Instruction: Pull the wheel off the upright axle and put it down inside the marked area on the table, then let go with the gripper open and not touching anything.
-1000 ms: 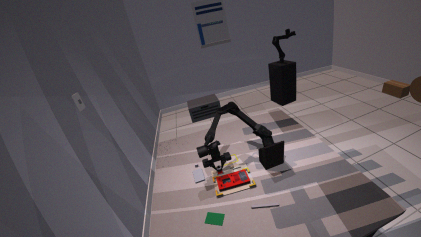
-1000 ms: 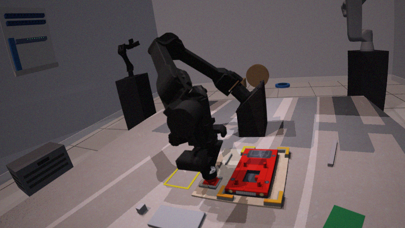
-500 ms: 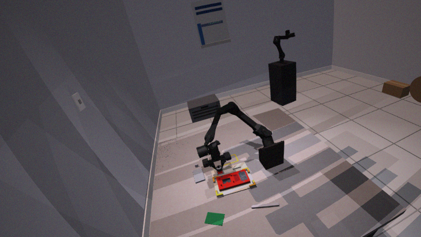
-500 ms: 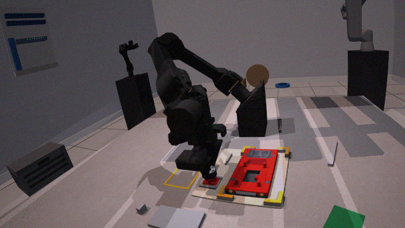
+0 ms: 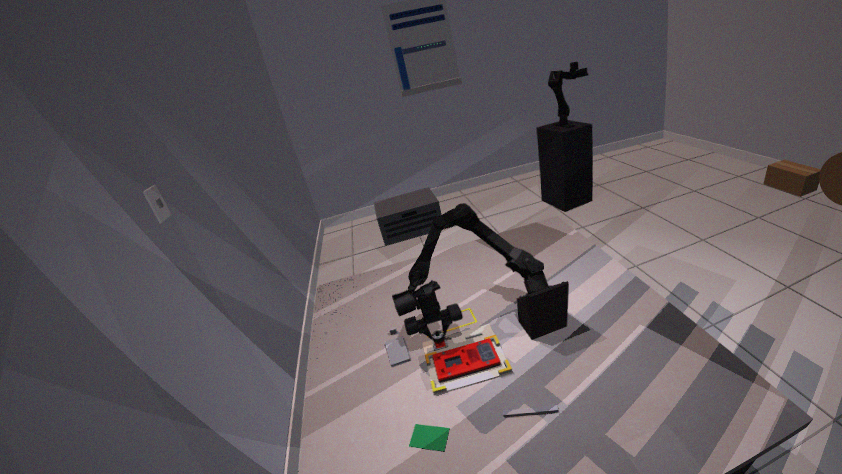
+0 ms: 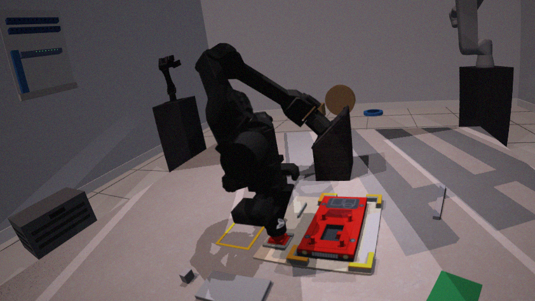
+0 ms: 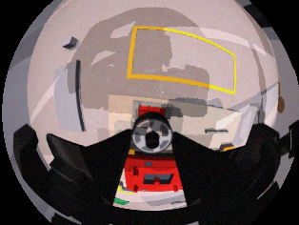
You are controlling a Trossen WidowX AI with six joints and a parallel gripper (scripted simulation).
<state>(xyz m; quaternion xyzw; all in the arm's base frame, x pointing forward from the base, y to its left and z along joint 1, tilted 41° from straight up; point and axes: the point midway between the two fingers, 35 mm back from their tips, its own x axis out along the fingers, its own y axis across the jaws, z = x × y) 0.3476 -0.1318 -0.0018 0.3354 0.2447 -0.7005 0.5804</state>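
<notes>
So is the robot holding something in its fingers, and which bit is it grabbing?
Yes. The gripper is shut on the wheel, with a finger on each side of its rim. The wheel sits over its red stand.

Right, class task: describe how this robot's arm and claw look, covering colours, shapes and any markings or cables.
The arm is matt black throughout, built of blocky, angular links with rounded joint housings. A tan band marks the link nearest its dark, wedge-shaped base. The claw has dark, tapering fingers. No cables show.
</notes>
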